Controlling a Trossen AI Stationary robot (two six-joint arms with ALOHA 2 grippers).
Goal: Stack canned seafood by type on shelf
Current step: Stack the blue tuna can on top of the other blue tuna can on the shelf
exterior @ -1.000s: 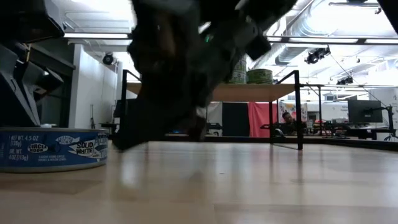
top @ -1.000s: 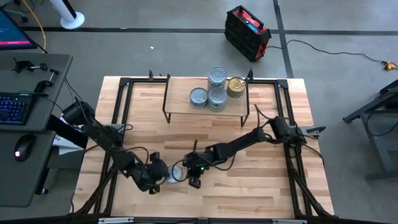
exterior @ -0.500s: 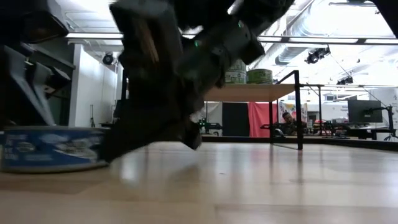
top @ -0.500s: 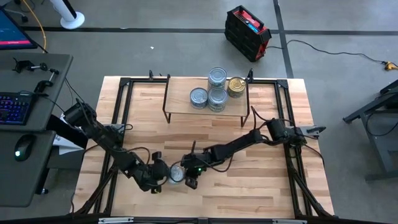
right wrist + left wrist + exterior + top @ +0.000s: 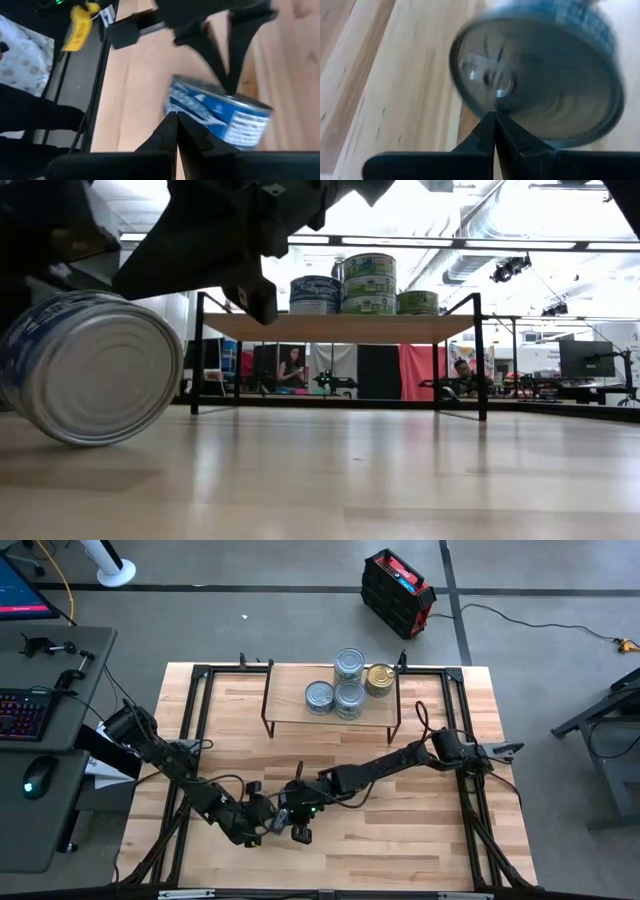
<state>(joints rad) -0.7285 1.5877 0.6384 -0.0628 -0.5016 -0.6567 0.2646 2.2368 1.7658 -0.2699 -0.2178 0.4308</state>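
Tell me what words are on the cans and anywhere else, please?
No text can be read here.
On the tipped tin: white lettering on its blue side, too blurred.
On the stacked tins on the shelf: labels too small.
On the yellow tag: nothing legible.

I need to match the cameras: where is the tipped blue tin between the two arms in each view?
High: blue tin near the table's front edge, mostly hidden between both arms.
Low: far left, on edge.
Left wrist: fills the frame.
Right wrist: centre.
Shared landmark: the shelf.
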